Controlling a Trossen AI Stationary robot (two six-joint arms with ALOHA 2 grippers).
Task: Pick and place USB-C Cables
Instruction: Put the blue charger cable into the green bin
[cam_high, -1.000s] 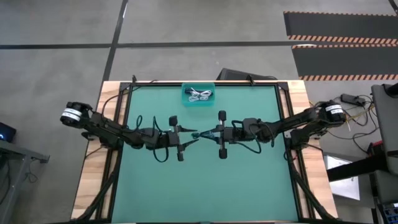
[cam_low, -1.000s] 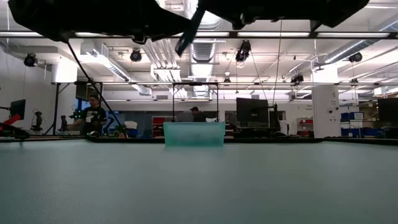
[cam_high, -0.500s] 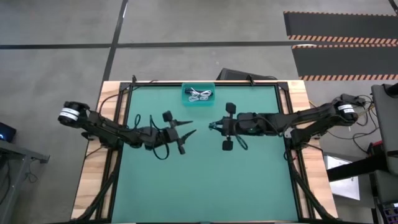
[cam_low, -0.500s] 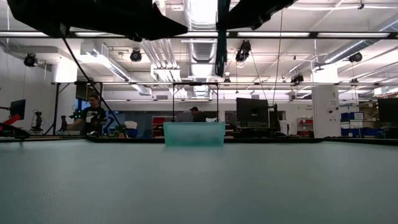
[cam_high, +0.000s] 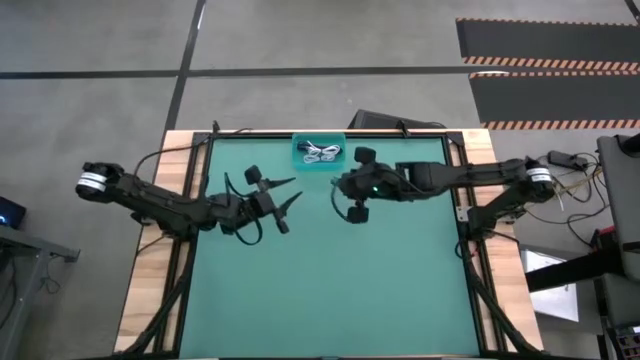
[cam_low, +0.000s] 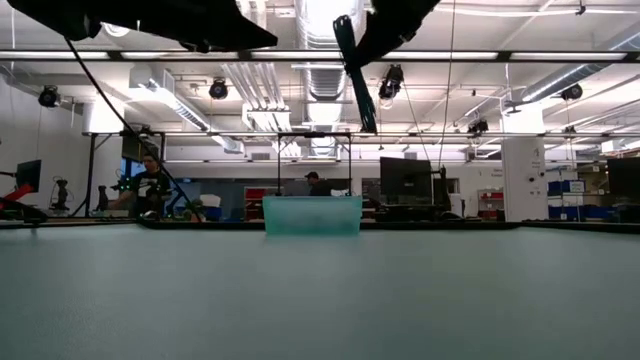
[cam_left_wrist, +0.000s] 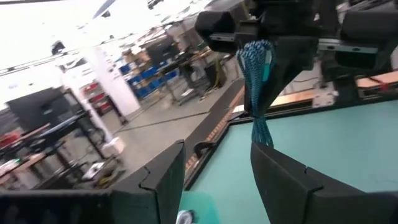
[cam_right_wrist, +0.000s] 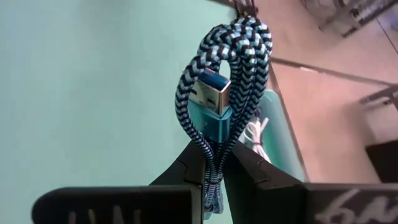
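A blue-and-black braided USB-C cable bundle (cam_right_wrist: 221, 93) with a teal plug is in my right gripper (cam_right_wrist: 212, 163), which is shut on it above the table's far half (cam_high: 337, 185). In the low view the cable (cam_low: 356, 75) hangs high over the table. Two white cables (cam_high: 320, 152) lie in the teal bin (cam_high: 300, 160) at the far edge. My left gripper (cam_high: 298, 188) is open and holds nothing. It is just left of the right gripper and faces the hanging cable (cam_left_wrist: 256, 81). My right gripper pinches the folded braided bundle between its two fingers (cam_right_wrist: 186, 168) near one end (cam_right_wrist: 214, 149), several strands together. The loops and the teal plug (cam_right_wrist: 211, 93) stick out past the fingertips. It reaches in from the table's right. The cable is lifted clear and hangs slanted below the gripper.
The teal bin (cam_low: 312, 215) stands at the middle of the far edge, just beyond both grippers. Green table surface (cam_high: 330, 290) spreads toward the near edge. The wooden table border and black frame rails (cam_high: 462, 190) run along the sides. People and desks show in the room behind.
The two grippers met at the table's middle a second ago and have since parted. My right gripper carried the braided cable toward the far edge and the bin. My left gripper drew back leftward and toward the far edge, without the cable.
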